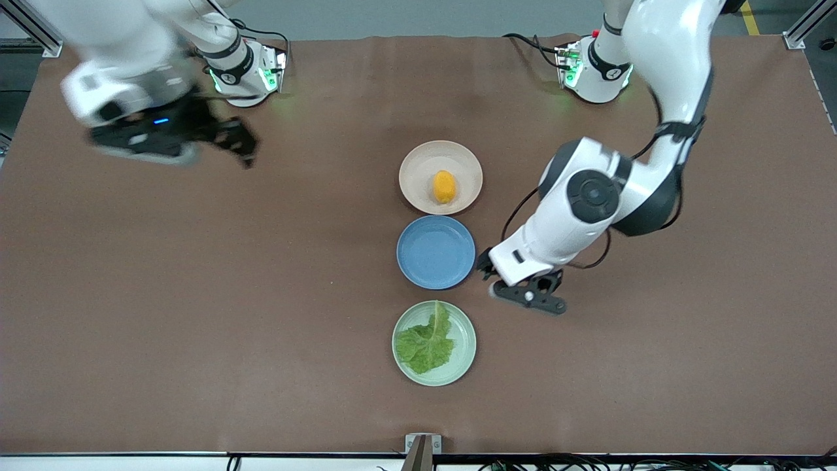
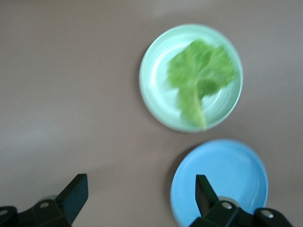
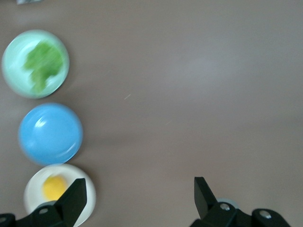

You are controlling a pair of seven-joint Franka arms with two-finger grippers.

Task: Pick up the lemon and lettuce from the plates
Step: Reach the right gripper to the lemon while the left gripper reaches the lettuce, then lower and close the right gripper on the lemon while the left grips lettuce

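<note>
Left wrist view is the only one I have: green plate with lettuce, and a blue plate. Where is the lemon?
Observer: The lemon lies on the beige plate, farthest from the front camera.
Operator: Is the blue plate between them?
Observer: Yes, the blue plate sits between the beige plate and the green plate holding the lettuce.
Operator: Where is the right gripper?
Observer: The right gripper hangs open over bare table near its base.

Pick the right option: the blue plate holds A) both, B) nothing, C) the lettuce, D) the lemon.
B: the blue plate lies bare, while the lemon sits on the beige plate and the lettuce on the green plate.
</note>
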